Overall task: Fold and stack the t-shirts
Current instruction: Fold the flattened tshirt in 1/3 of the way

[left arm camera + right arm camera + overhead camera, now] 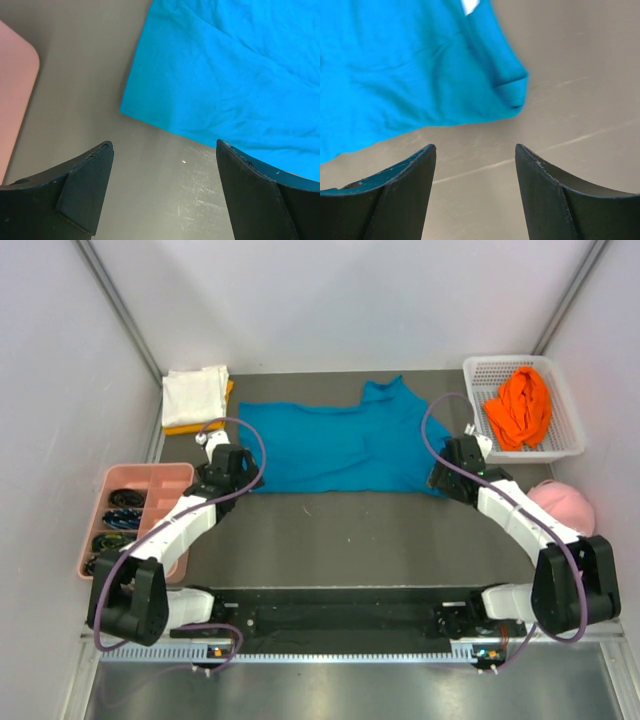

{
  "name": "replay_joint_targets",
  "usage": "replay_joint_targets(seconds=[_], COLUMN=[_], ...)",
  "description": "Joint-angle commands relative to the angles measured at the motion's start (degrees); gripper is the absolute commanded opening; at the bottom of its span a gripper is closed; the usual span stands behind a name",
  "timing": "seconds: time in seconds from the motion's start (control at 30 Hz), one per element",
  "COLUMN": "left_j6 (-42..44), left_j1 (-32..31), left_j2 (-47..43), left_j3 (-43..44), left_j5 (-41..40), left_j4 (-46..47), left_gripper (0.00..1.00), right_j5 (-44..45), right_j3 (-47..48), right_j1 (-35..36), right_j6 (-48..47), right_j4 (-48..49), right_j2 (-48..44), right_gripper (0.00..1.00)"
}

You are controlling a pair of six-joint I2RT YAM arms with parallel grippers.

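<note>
Top view: I see the teal shirt (330, 445) lying flat mid-table, with its long axis left-right. Left gripper (164, 145) and right gripper (475, 146) hover at its near corners, both spread and empty.

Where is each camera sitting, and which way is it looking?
Top external: high behind the robot, looking down at the table; left arm and right arm show.
Left wrist: on the left arm, looking at a corner of the teal-blue t-shirt; open left tool shows.
Right wrist: on the right arm, facing another edge of it; open right tool shows.
Shared: all see that shirt.
</note>
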Motion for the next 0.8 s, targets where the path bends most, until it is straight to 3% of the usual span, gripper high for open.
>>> replay_joint_targets(seconds=[0.0, 0.43, 0.77], left_j6=[0.5, 0.5, 0.9], left_j1=[0.9, 1.6, 2.3], left_j2=[-1.7, -1.1, -1.8], left_j3=[0.2, 0.0, 0.1], left_j5=[1.1, 1.7, 1.4], left_j4=[0.5, 1.1, 0.7], left_gripper=[0.88, 0.88, 0.88], right_j5=[2.4, -4.0, -3.6], right_j3=[-1.0, -1.7, 0.9], right_j1=[-3.9, -7.0, -7.6], right_j6=[0.6, 0.7, 0.6], right_j4=[1.3, 7.3, 9.1], right_j2=[0.1, 7.7, 12.7], right_gripper=[0.65, 0.59, 0.58])
